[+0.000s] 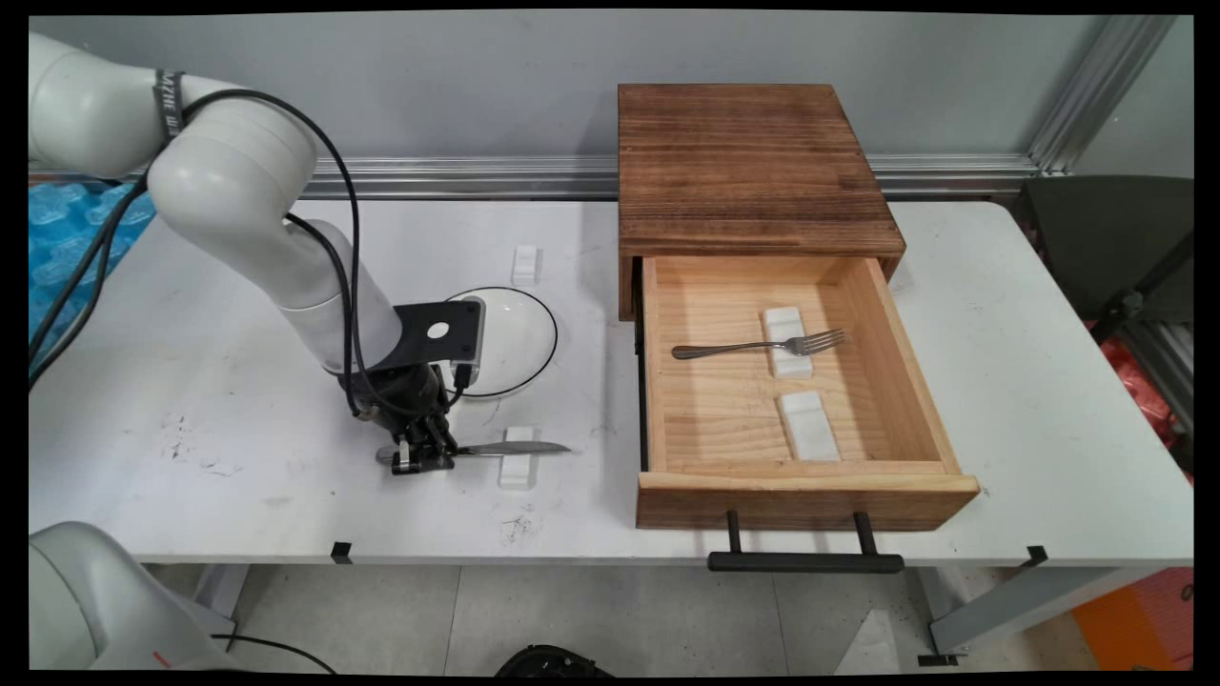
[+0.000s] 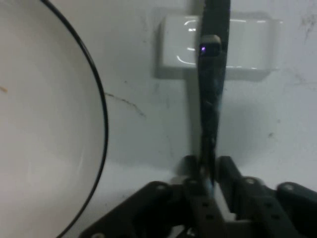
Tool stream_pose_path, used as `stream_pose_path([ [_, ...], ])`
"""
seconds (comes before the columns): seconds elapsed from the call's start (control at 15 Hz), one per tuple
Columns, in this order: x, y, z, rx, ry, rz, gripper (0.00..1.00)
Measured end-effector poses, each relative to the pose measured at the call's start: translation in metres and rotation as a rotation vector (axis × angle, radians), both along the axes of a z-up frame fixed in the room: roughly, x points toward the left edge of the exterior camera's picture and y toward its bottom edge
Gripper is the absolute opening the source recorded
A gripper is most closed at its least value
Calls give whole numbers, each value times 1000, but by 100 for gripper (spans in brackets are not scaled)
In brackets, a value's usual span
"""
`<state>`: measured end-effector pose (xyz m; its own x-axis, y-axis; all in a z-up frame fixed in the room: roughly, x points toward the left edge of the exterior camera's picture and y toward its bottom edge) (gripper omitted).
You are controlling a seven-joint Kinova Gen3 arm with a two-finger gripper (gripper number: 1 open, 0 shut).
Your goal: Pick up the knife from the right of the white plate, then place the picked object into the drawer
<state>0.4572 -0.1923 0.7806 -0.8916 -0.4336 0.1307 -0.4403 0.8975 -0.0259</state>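
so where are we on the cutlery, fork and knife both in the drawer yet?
Not both. Done: the fork lies in the open drawer, across the far white rest. In hand: the gripper is shut on the knife handle, blade across a rest on the table beside the plate. Left: the near rest in the drawer holds nothing.

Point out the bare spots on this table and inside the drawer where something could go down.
Free: the table right of the drawer, its near-left corner, and the drawer floor left of the rests. Crowded: around the gripper, shut on the knife, with the plate just behind. The fork lies across one drawer rest.
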Motion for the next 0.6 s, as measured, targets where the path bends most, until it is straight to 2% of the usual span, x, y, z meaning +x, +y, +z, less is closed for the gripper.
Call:
stream_pose_path([
  [0.6,5,-3,7,0,-5,4,0],
])
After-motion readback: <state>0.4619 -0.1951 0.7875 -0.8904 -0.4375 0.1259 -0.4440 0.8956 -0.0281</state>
